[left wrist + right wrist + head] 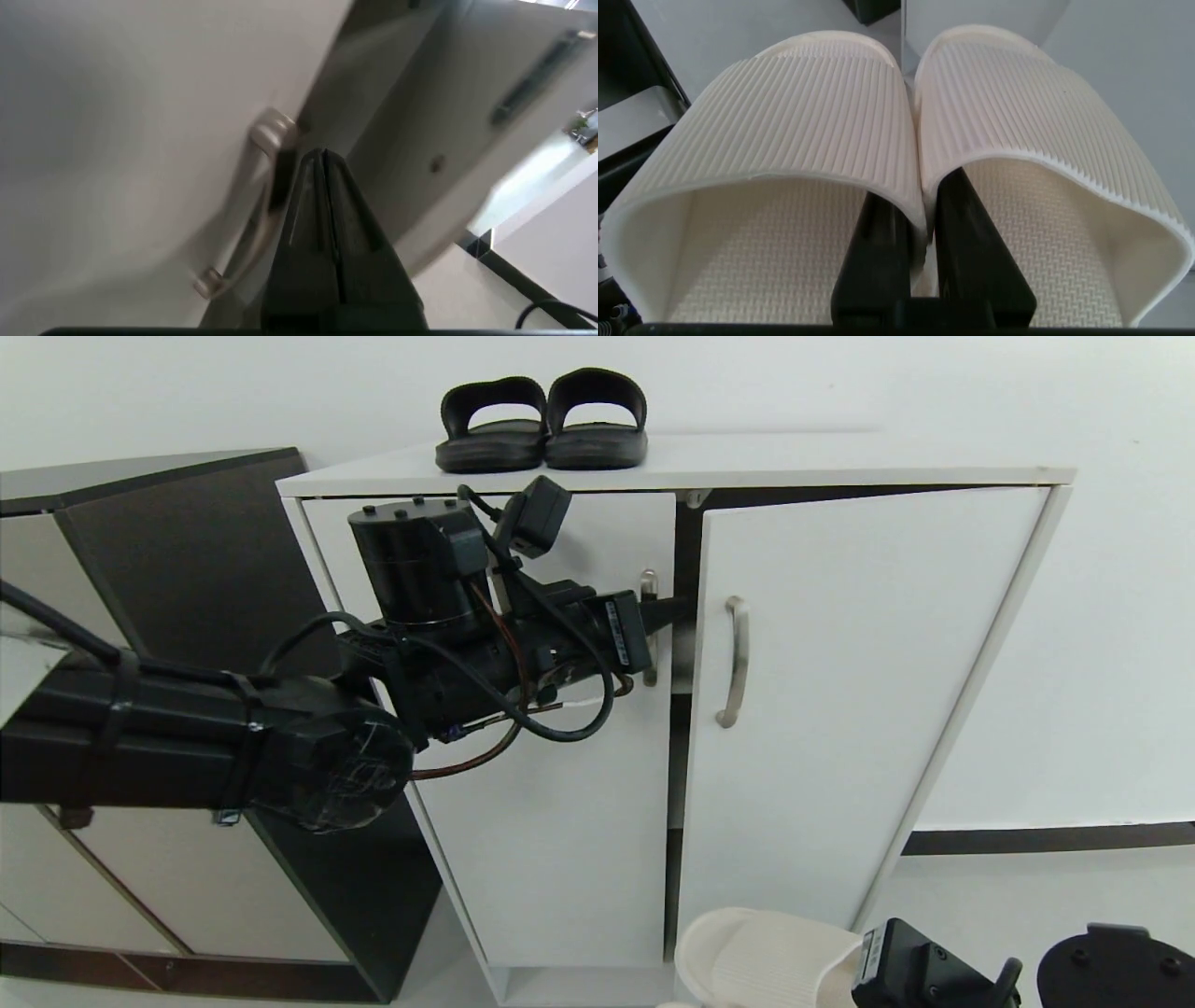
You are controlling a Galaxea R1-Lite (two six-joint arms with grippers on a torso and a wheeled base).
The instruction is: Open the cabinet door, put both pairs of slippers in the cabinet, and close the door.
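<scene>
The white cabinet (840, 467) has two doors. Its right door (840, 691) stands slightly ajar, with a dark gap between the doors. A pair of black slippers (541, 425) sits on the cabinet top. My left gripper (679, 610) is shut, its tips in the gap right beside the left door's metal handle (245, 219). The fingers (322, 196) are pressed together with nothing between them. Low in front of the cabinet, my right gripper (920, 247) is shut on the pair of cream slippers (803, 131), pinching their two inner walls together. One cream slipper (756, 957) shows by the cabinet's foot.
A dark cabinet (187, 551) stands against the white cabinet's left side. The right door's handle (736, 663) faces outward. White wall and a dark baseboard (1046, 840) lie to the right, with open floor below.
</scene>
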